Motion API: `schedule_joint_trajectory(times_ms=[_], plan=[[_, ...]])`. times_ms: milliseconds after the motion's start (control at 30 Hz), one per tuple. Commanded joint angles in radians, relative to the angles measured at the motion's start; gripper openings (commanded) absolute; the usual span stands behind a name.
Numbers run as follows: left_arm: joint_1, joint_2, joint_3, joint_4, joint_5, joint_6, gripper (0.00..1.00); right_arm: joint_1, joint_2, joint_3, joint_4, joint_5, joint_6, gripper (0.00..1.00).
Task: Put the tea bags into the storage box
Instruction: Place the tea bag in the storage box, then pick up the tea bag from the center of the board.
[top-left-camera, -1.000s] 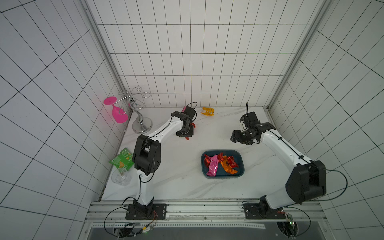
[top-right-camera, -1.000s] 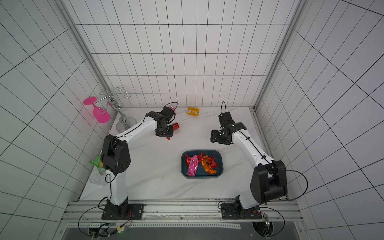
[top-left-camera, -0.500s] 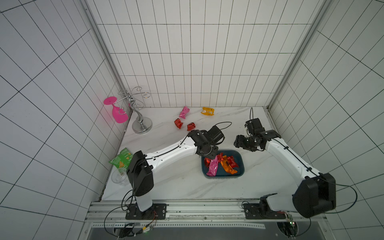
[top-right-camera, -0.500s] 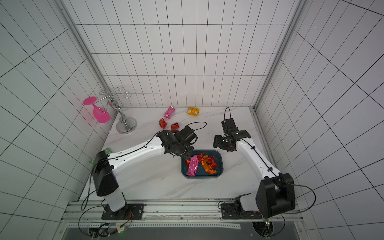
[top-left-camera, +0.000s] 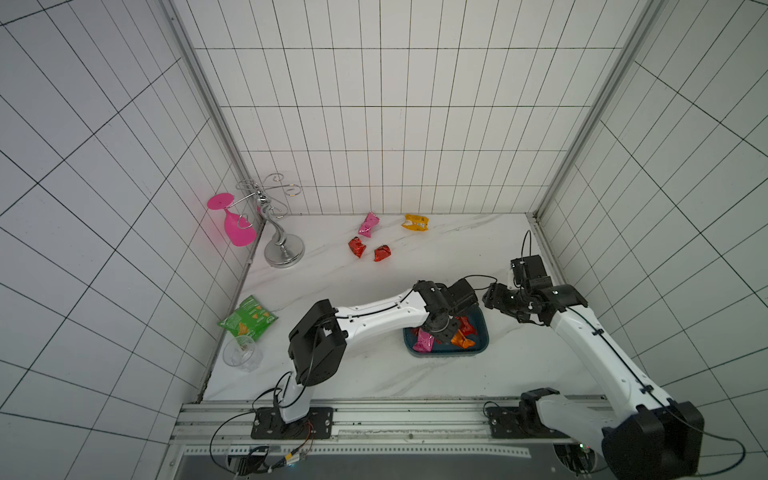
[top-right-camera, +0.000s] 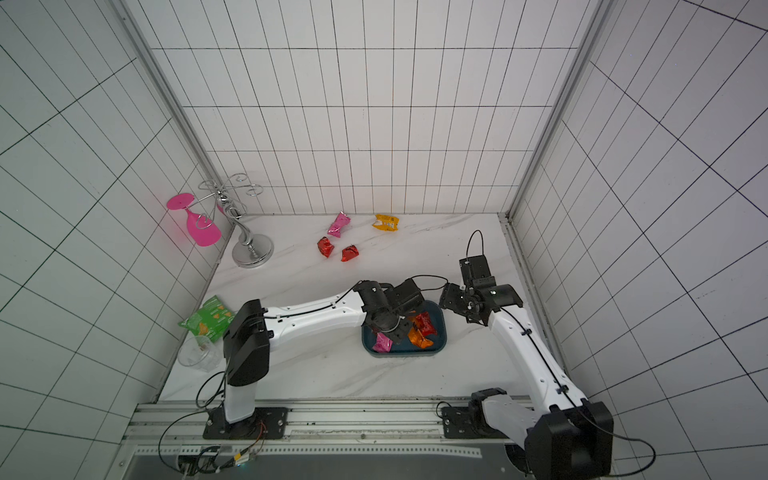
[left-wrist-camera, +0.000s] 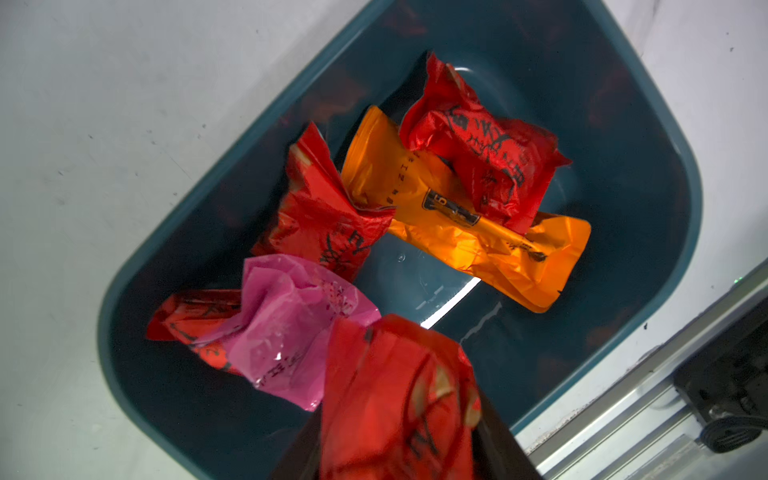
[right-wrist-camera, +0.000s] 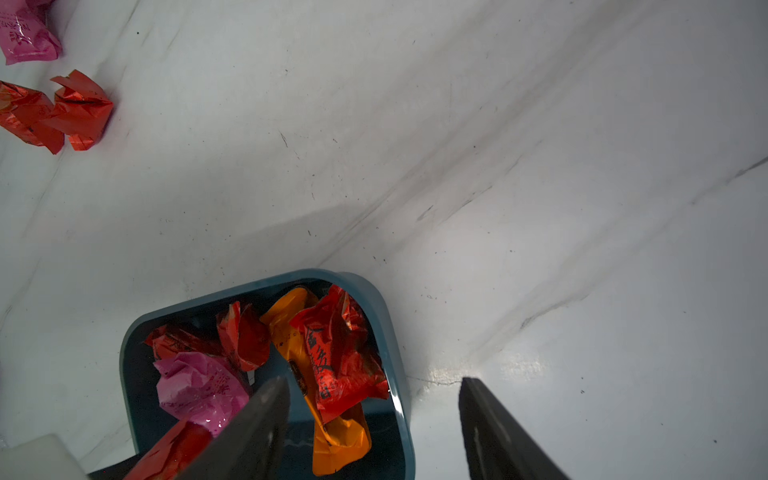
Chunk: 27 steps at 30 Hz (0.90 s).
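While left gripper (left-wrist-camera: 399, 415) hangs over storage box (left-wrist-camera: 648, 137), red sachet (left-wrist-camera: 395, 399) between its fingers, grip unclear; right gripper (right-wrist-camera: 374, 428) agape, empty. 5 tea bags (left-wrist-camera: 461, 216) boxed; 4 loose sachets (top-left-camera: 365, 237) remain on table (top-left-camera: 374, 374).

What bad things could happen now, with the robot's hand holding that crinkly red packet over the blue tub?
1. The crinkled red foil sachet at the left gripper hangs over the near end of the shallow teal plastic tub; released there, it might land on the pink foil sachet and slide out.
2. The open right gripper hovers beside the tub, close to the left arm, so they could bump.
3. Lowering further might shove the tub.
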Motion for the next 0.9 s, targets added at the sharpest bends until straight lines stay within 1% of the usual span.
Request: schedule_joint_trajectory(times_ms=[0, 67, 133, 233, 333, 433, 567, 700, 800, 867], plan=[[-0.005, 0.011, 0.039, 0.021, 0.012, 0.002, 0.60, -0.011, -0.018, -0.021, -0.045, 0.028, 0.006, 0.69], [-0.004, 0.007, 0.056, 0.012, 0.009, -0.010, 0.68, -0.012, -0.014, -0.004, -0.059, 0.032, -0.004, 0.69], [0.007, -0.014, 0.068, 0.011, 0.006, -0.022, 0.73, -0.012, -0.006, 0.019, -0.068, 0.041, -0.016, 0.69], [0.047, -0.066, 0.075, 0.002, 0.025, -0.045, 0.75, -0.012, 0.032, 0.066, -0.073, 0.044, -0.026, 0.69], [0.119, -0.141, 0.032, 0.011, 0.023, -0.093, 0.75, -0.009, 0.107, 0.122, -0.061, 0.005, -0.039, 0.69], [0.225, -0.238, -0.082, 0.058, 0.024, -0.169, 0.75, 0.008, 0.201, 0.188, -0.036, -0.038, -0.048, 0.69], [0.406, -0.352, -0.250, 0.115, 0.058, -0.261, 0.75, 0.072, 0.335, 0.304, 0.017, -0.077, -0.052, 0.69], [0.586, -0.419, -0.375, 0.172, 0.112, -0.279, 0.75, 0.134, 0.504, 0.442, 0.089, -0.120, -0.058, 0.69], [0.685, -0.427, -0.426, 0.195, 0.128, -0.264, 0.75, 0.150, 0.651, 0.563, 0.135, -0.177, -0.019, 0.69], [0.734, -0.418, -0.445, 0.200, 0.151, -0.253, 0.75, 0.159, 0.741, 0.642, 0.173, -0.206, 0.014, 0.69]])
